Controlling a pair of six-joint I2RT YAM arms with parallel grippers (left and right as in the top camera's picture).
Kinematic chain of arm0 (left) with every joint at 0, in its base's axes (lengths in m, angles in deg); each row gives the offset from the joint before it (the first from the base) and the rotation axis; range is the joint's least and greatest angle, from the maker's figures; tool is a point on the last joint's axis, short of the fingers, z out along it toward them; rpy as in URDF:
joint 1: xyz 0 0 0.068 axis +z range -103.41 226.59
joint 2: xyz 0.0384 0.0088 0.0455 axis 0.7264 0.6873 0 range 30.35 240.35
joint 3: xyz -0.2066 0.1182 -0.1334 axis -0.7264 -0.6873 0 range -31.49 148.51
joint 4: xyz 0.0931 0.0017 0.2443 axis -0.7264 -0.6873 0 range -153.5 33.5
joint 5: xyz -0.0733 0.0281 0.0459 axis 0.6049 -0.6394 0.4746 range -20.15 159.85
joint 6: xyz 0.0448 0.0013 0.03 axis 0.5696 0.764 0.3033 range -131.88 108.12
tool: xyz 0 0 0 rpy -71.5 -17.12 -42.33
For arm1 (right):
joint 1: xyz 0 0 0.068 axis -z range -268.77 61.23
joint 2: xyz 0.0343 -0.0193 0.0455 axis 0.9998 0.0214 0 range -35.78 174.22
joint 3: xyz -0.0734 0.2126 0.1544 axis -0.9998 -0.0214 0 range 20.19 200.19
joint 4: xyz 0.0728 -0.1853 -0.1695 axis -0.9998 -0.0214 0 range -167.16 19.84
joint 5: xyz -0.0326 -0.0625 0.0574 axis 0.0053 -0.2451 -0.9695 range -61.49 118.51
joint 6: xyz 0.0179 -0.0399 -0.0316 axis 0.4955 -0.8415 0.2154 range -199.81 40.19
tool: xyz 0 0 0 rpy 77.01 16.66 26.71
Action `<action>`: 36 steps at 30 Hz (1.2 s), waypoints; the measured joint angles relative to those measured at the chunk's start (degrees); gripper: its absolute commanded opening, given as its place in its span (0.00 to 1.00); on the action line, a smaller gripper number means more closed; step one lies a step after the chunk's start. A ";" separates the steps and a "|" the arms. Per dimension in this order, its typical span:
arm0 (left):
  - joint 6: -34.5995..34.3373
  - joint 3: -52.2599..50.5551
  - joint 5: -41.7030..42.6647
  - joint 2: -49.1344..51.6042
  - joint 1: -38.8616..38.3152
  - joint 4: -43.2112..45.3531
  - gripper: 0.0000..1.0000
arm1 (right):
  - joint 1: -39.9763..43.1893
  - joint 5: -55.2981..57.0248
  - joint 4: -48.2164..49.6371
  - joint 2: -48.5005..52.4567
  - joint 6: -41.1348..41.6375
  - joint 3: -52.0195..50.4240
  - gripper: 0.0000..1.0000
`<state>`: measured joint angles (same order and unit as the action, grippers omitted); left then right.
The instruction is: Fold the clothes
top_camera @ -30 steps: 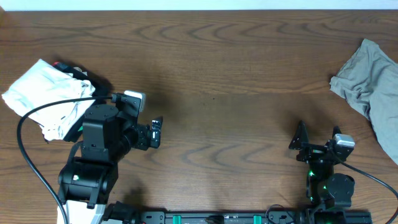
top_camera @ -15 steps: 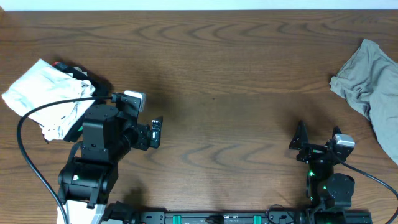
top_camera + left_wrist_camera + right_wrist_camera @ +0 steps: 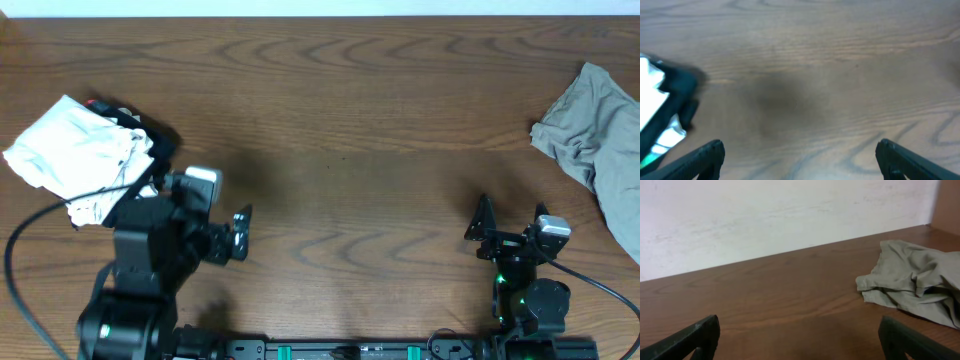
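The left gripper (image 3: 240, 232) has been drawn back since the earlier frame, jaws released and empty, with the crumpled white T-shirt (image 3: 75, 158) lying just left of them. The right gripper (image 3: 512, 222) is unmoved, also released, the khaki-grey garment (image 3: 912, 282) lying far ahead-right, so folding is judged unstarted

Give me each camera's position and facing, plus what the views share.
Overhead: fixed above the table, looking straight down; shows both arms, left gripper and right gripper, white shirt, khaki garment.
Left wrist: on the left arm, tilted down at the tabletop; its open fingers frame the bottom, shirt at left edge.
Right wrist: low, facing across the table to the wall; open fingers at bottom corners.
Shared: overhead and right wrist both show the khaki garment; overhead and left wrist, the shirt.
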<state>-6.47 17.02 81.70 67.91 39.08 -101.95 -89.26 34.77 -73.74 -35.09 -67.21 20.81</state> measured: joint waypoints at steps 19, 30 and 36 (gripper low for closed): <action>2.19 -24.87 -0.22 -29.07 3.39 6.91 0.98 | 0.00 -0.02 0.00 0.00 0.00 -0.04 0.99; 2.14 -41.40 1.11 -36.83 3.72 36.02 0.98 | 0.00 -0.02 0.02 0.00 0.00 -0.04 0.99; 3.19 -47.56 1.49 -37.03 3.72 56.54 0.98 | 0.00 -0.02 0.02 0.00 0.00 -0.04 0.99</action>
<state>-3.28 -30.54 83.19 30.88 42.79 -45.40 -89.26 34.75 -73.72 -35.09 -67.21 20.77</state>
